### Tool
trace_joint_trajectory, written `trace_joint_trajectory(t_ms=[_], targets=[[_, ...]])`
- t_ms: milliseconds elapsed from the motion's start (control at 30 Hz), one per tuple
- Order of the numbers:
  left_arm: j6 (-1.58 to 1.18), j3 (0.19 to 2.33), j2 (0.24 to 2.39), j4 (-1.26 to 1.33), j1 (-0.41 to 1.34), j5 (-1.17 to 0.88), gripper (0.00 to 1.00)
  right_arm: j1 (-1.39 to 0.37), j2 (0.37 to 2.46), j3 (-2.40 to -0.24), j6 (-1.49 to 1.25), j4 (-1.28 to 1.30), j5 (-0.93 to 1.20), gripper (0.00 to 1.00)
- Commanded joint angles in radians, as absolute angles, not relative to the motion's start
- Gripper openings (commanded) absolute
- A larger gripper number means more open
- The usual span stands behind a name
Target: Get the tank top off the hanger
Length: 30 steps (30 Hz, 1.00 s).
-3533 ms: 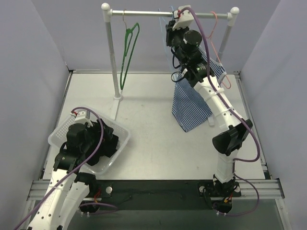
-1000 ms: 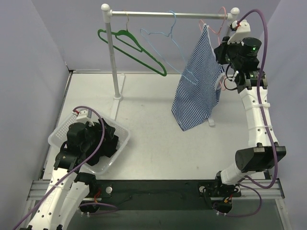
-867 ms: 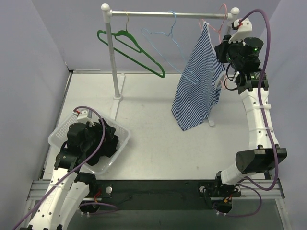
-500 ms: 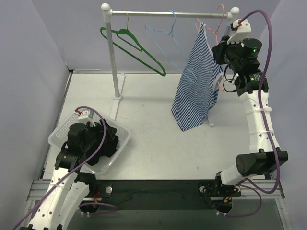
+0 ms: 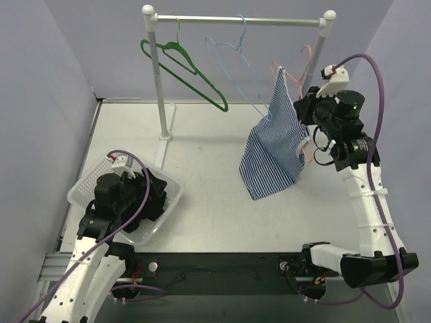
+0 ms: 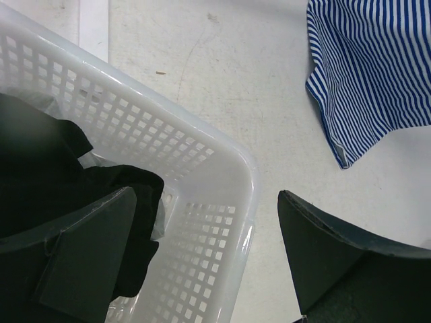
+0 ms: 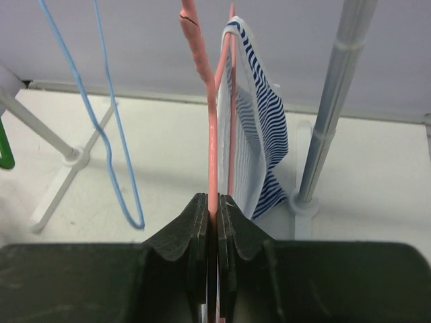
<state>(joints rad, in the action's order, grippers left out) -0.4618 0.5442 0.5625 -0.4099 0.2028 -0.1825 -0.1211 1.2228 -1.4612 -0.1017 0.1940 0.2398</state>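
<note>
The blue-and-white striped tank top hangs by a strap from a pink hanger, its hem resting on the table. My right gripper is shut on the pink hanger's wire and holds it below the rail, off it. In the right wrist view the jaws pinch the pink wire, with the tank top just behind it. My left gripper is open and empty over the white basket; it also shows in the top view.
A green hanger and a blue hanger hang on the rail. The rack's posts stand at the back. Black clothing lies in the basket at the near left.
My right gripper has pulled the pink hanger down and toward me, off the rail. The tank top came with it and its hem has sunk onto the table. The left arm is still.
</note>
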Motion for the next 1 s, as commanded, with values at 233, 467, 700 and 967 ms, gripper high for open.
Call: trace_joint_trajectory(t_ms=[233,467,700,967], targets=[[-0.443,0.549,0.554,-0.350,0.204,-0.255,0.97,-0.218,0.905,-1.163,-0.146,0.291,0.156,0.00],[-0.422,0.552,0.526,-0.330,0.204,-0.348,0.97,-0.236,0.712,-0.996,-0.189,0.368,0.210,0.00],[-0.425,0.522,0.423,-0.232,0.216,-0.478,0.96,-0.241,0.620,-0.945,-0.222,0.498,0.397,0.00],[-0.563,0.491,0.359,-0.035,0.216,-0.627,0.93,-0.241,0.569,-0.980,-0.236,0.519,0.745,0.00]])
